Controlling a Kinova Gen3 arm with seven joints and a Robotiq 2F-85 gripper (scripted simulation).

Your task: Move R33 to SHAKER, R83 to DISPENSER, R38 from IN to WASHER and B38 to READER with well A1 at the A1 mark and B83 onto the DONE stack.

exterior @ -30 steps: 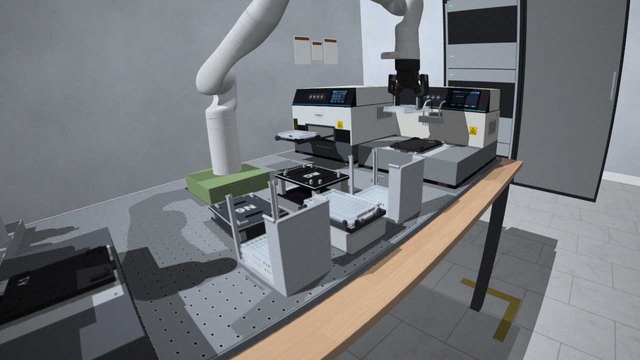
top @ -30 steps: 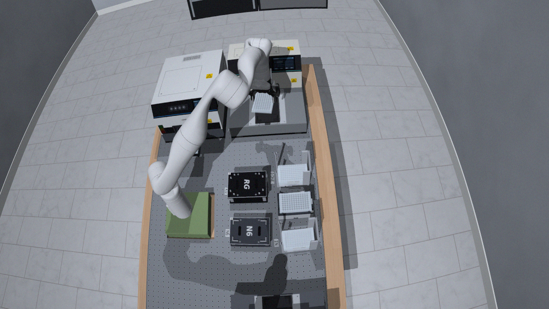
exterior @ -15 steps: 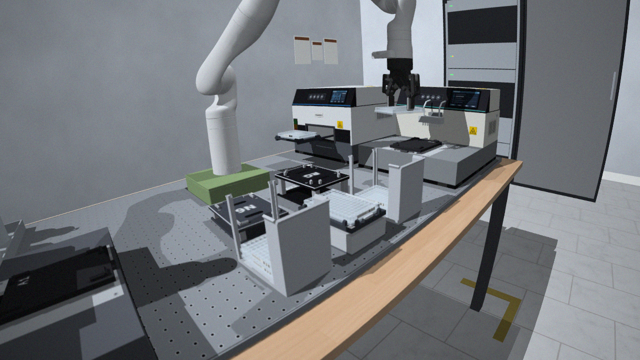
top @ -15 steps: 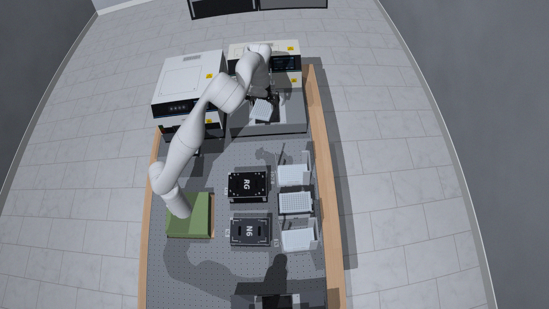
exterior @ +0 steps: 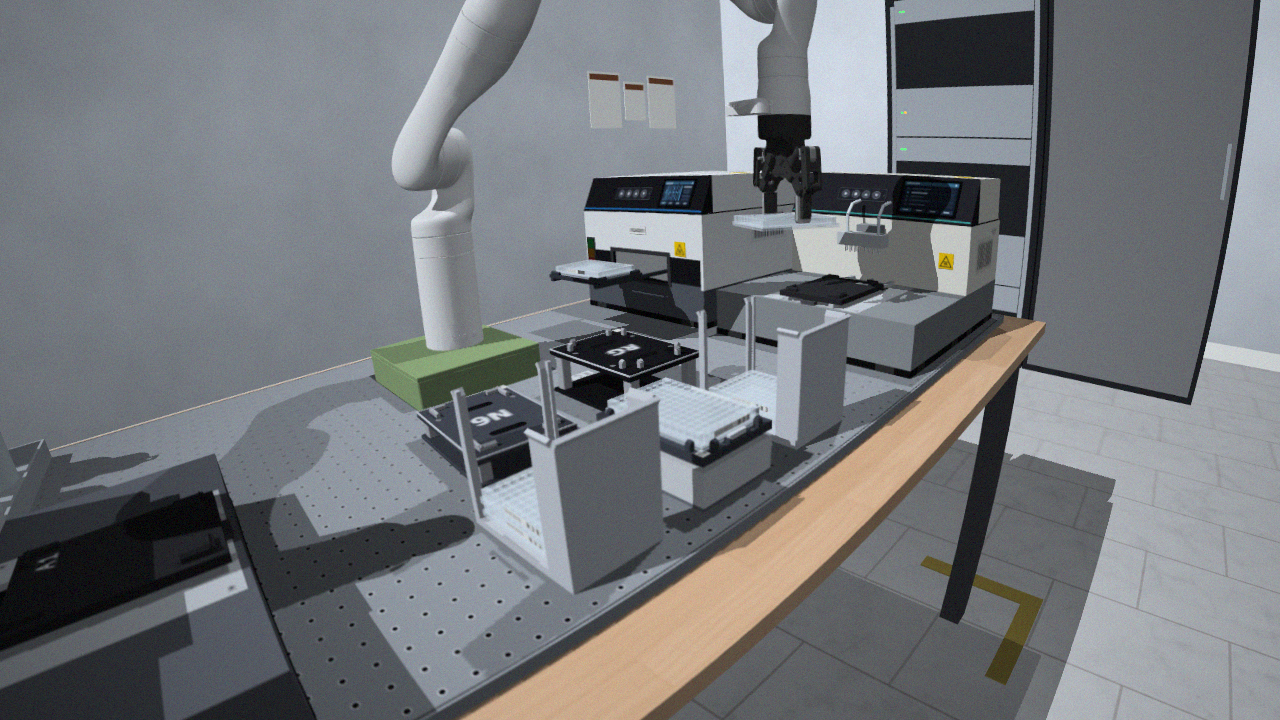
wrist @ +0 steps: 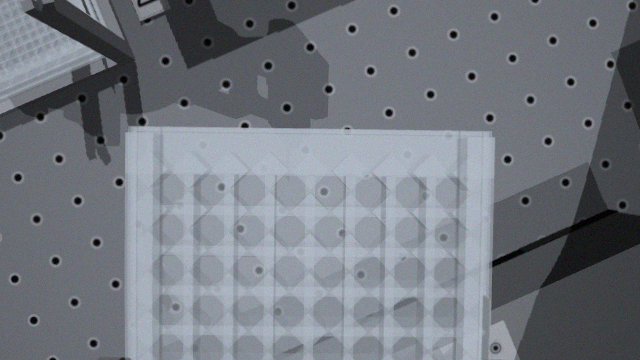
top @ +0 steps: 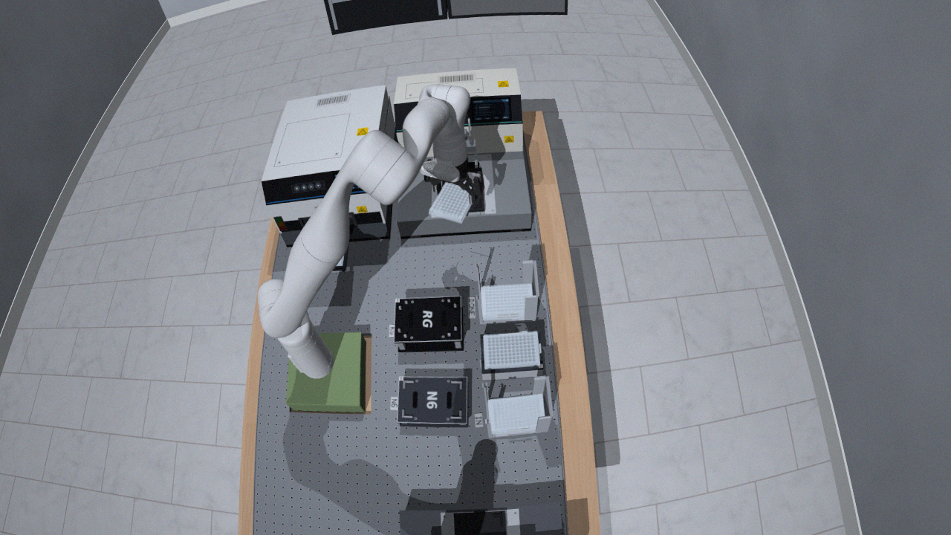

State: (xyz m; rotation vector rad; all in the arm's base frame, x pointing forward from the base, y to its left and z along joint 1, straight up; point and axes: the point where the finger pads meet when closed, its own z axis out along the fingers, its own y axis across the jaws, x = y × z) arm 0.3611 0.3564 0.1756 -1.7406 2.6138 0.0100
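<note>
My gripper (top: 467, 188) (exterior: 785, 204) is shut on a clear well plate (top: 449, 202) (exterior: 768, 222) (wrist: 310, 235), held level by the middle of its long sides, high in the air. Its label cannot be read. It hangs off the front left of the back right instrument, whose black nest (exterior: 832, 288) is empty. In the wrist view the plate fills the lower middle, with perforated deck under it; the fingers are out of view. Another plate (exterior: 586, 266) lies on the left instrument's tray. A plate (top: 510, 349) (exterior: 693, 407) sits on the block between the two racks.
The far rack (top: 530, 282) (exterior: 810, 376) and the near rack (top: 546, 399) (exterior: 599, 492) each hold plates deep inside. Nests RG (top: 427, 319) (exterior: 623, 351) and N6 (top: 432, 399) (exterior: 490, 427) are bare. A dispensing head (exterior: 863, 234) juts over the right instrument. A black nest (exterior: 98, 555) sits front left.
</note>
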